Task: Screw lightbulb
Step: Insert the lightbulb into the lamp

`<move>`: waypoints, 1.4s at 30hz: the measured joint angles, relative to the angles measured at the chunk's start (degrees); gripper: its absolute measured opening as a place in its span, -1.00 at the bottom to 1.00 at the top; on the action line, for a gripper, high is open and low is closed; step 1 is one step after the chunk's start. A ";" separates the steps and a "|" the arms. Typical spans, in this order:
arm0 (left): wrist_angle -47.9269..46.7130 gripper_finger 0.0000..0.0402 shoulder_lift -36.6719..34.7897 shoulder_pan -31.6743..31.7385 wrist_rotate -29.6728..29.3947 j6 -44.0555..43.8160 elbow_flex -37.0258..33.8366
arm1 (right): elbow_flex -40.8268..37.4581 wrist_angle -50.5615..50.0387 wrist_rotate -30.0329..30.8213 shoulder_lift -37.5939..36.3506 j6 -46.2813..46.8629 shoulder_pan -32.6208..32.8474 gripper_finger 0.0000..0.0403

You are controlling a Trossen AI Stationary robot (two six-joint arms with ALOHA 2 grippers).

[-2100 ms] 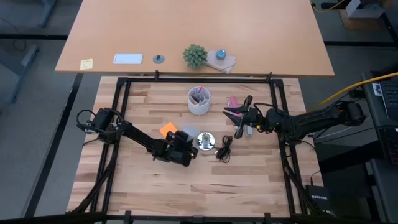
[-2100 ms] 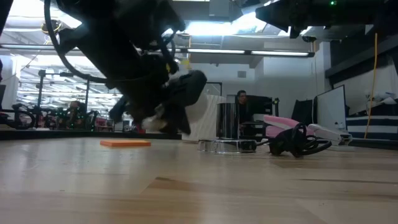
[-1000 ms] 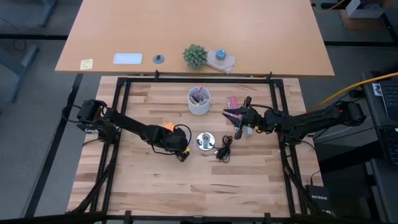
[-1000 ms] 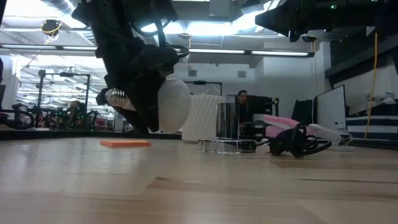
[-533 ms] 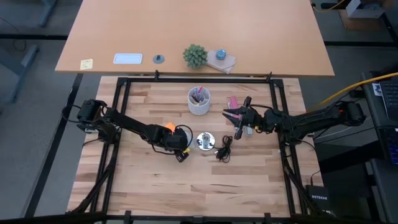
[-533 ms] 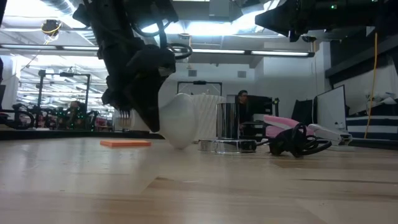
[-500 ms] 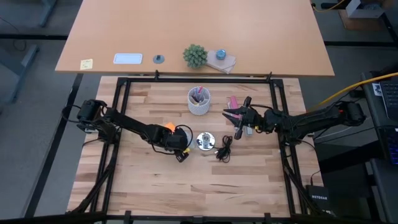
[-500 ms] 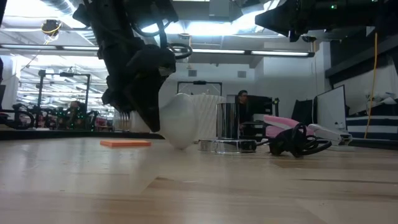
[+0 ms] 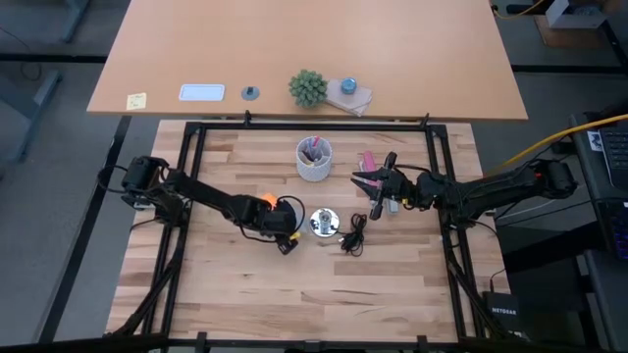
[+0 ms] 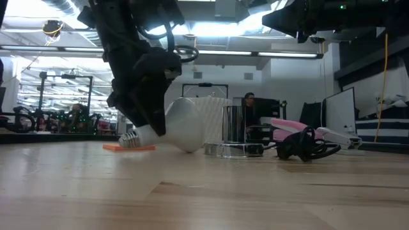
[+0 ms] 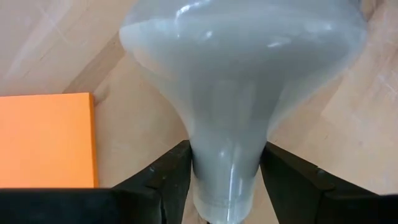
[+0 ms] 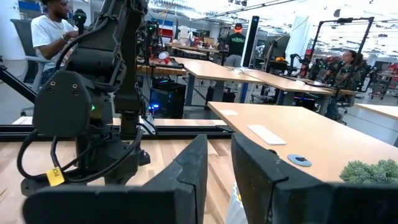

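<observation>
1. The bulb (image 10: 182, 124) now lies on its side on the table (image 9: 324, 284), its rounded end toward the fitting (image 10: 234, 149) and its threaded base toward the orange pad (image 10: 128, 147). A second ago it hung clear of the wood in the left gripper (image 9: 283, 231); half a second ago its wide end had just touched down.

2. The left gripper's fingers (image 11: 168, 171) have spread since then. In the left wrist view they stand on either side of the bulb's narrow neck with no gap on either side, so the bulb looks clamped rather than released.

3. The bulb rests near the fitting, left of it in the high view, not in it. The screwing step is not yet begun; this reads as a set-down, probably to regrip.

4. The right gripper (image 9: 376, 186) waits above the table's right side near the pink thing (image 9: 367, 160); its fingers (image 12: 186, 168) stand slightly apart, holding nothing.
</observation>
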 joint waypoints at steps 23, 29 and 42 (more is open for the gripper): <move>0.00 -0.10 4.24 1.54 2.81 0.85 0.44 | 0.00 -0.30 -1.53 -0.01 0.02 0.01 -0.62; -0.31 -0.10 3.86 2.18 3.19 1.50 0.44 | 0.00 -0.30 -1.53 0.01 0.02 0.01 -0.62; -0.70 -0.10 3.61 6.05 8.93 1.82 0.44 | 0.00 -1.44 -1.53 -0.01 0.02 0.01 -0.62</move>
